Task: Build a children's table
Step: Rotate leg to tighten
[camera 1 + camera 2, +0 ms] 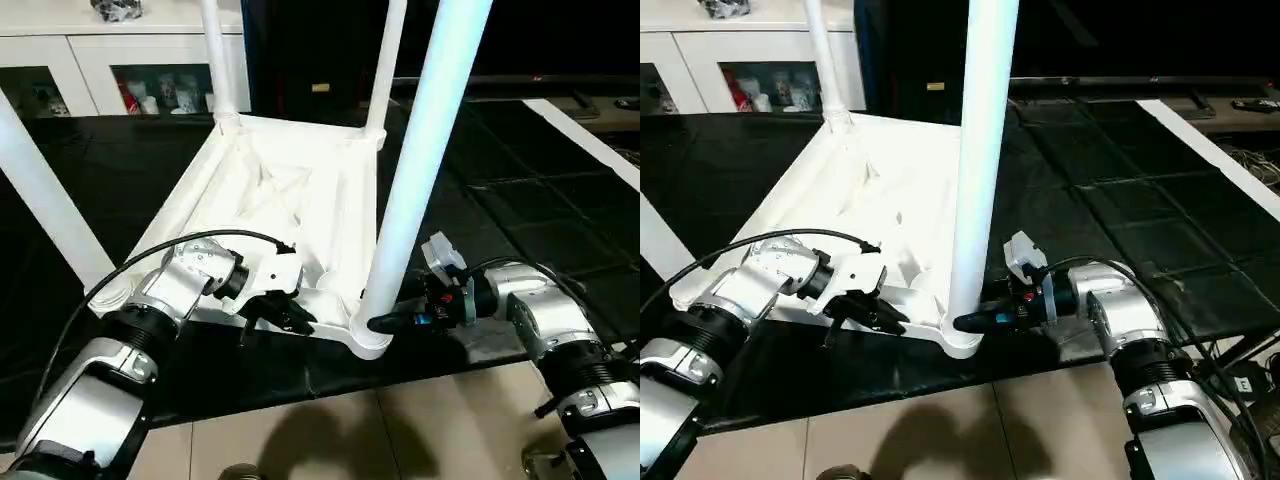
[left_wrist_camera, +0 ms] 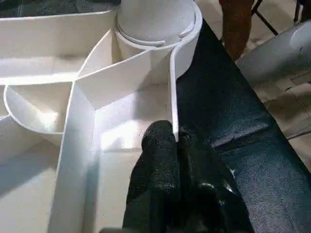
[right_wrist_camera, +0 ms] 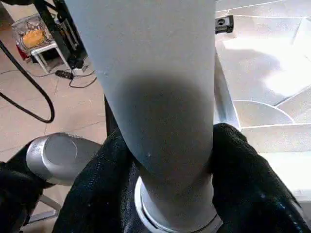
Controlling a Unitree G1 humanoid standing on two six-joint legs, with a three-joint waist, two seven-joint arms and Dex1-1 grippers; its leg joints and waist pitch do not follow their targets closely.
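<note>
The children's table (image 1: 290,190) lies upside down on a black worktop, ribbed underside up and its white legs standing upward. My left gripper (image 1: 285,315) is shut on the thin near rim wall (image 2: 172,87) of the frame, just left of the near right corner socket. My right gripper (image 1: 385,322) reaches in from the right at the foot of the near right leg (image 1: 415,170). One of its black fingers (image 3: 104,174) presses each side of that leg (image 3: 160,97), just above the socket. The near left leg (image 1: 45,195) and two far legs (image 1: 218,60) also stand up.
The black worktop (image 1: 520,190) ends just in front of the table's near corner, with beige floor (image 1: 400,430) below. A white glass-door cabinet (image 1: 100,60) stands at the back left. A black cable (image 1: 130,265) loops over my left wrist.
</note>
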